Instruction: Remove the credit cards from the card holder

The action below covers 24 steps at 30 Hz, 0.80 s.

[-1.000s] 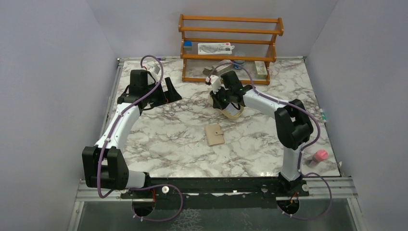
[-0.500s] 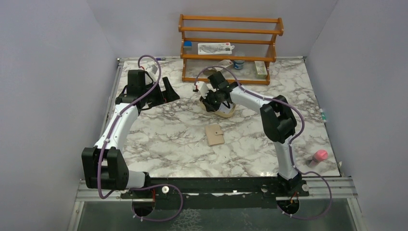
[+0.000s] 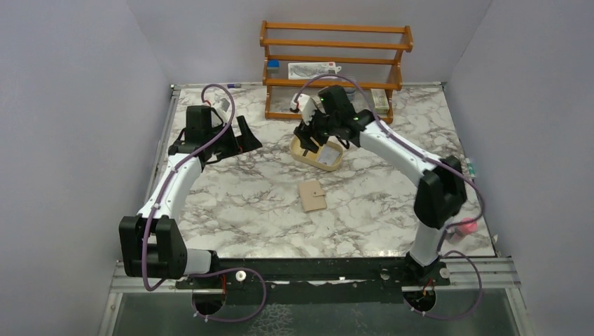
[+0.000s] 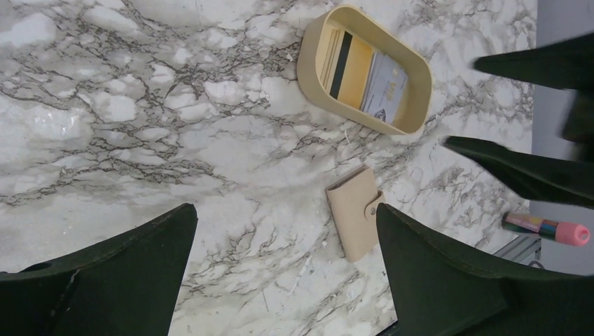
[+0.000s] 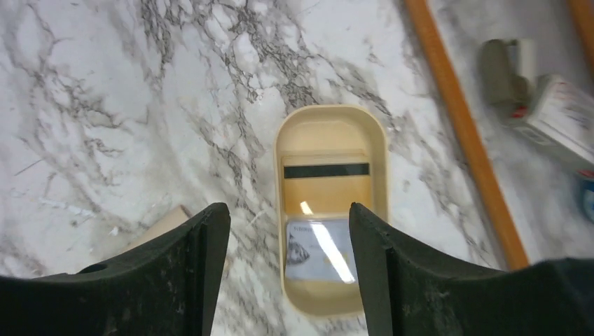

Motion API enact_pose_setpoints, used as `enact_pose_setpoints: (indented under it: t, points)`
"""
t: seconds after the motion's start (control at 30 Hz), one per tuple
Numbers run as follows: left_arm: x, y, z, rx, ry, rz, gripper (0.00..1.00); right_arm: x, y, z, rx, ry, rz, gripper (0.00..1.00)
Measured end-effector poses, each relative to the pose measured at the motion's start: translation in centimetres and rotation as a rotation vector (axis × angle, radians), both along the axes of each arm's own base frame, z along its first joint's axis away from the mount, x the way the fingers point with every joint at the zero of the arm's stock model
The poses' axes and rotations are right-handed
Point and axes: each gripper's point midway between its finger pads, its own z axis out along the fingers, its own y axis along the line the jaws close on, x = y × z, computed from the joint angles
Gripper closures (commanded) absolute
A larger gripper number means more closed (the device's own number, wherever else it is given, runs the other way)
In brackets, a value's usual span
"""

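The credit cards (image 5: 326, 189) lie flat in the oval tray (image 5: 330, 112) directly beneath the right gripper (image 5: 286, 213), whose jaws stand wide and hold nothing. One card is yellow-orange with a dark band and the other is whitish-grey with print. The card holder (image 4: 355, 212) lies shut, its snap fastened, just to one side of that gripper and well away from the left gripper (image 4: 286, 213), which is also wide and empty. Both cards seem to be out, and the right gripper is already well up, clear of the tray's rim.
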Motion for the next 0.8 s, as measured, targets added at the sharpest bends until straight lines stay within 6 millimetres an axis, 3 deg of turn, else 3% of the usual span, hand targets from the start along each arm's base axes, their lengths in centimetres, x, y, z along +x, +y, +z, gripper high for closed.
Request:
enact_pose_setpoints:
  t: [0.13, 0.2, 0.23, 0.33, 0.43, 0.5, 0.6, 0.8]
  points:
    - [-1.2, -0.3, -2.3, -0.024, 0.043, -0.008, 0.01, -3.6, -1.6, 7.4, 0.099, -0.138, -0.029, 0.32]
    - [-2.3, -0.8, -4.3, -0.054, 0.095, -0.016, 0.01, -6.7, -1.5, 8.8, 0.130, -0.162, -0.011, 0.33]
    - [-3.0, -1.2, -5.5, -0.067, 0.127, -0.021, 0.01, -8.3, -1.2, 8.5, 0.135, -0.157, 0.006, 0.33]
    - [-4.9, -2.5, -7.8, -0.078, 0.202, -0.046, 0.01, -12.1, -0.7, 4.0, 0.087, -0.073, 0.050, 0.33]
    - [-6.0, -4.5, -8.1, -0.077, 0.217, -0.097, 0.01, -14.4, -2.9, -3.0, -0.037, 0.058, 0.033, 0.32]
    - [-6.3, -5.9, -7.9, -0.079, 0.203, -0.133, 0.01, -15.4, -4.3, -6.3, -0.102, 0.122, 0.012, 0.32]
    - [-6.5, -6.7, -7.7, -0.081, 0.196, -0.145, 0.01, -15.5, -4.9, -7.9, -0.132, 0.147, -0.006, 0.33]
    - [-6.4, -7.6, -7.6, -0.079, 0.187, -0.141, 0.01, -13.9, -3.7, -7.6, -0.093, 0.092, -0.013, 0.31]
